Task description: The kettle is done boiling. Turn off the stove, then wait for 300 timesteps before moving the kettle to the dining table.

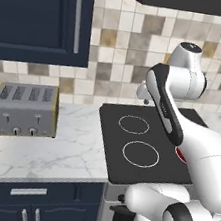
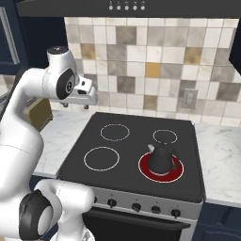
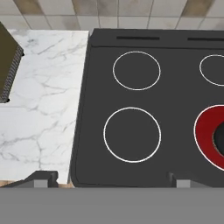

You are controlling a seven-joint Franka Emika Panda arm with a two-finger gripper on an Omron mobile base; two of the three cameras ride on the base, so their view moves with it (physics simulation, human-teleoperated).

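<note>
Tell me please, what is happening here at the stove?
A white robot arm stands in front of the stove. Its tool is open, holds nothing, and hangs high above the left burners. The kettle sits on the front right burner, which glows red, so the stove appears to be on. The knobs are untouched, and a toaster stands on the counter to the left.

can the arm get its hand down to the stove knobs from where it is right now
Probably yes. The hand hangs open above the stove's front left, holding nothing. The knobs sit exposed along the front panel, and the kettle on the red burner stands off to the right.
</note>
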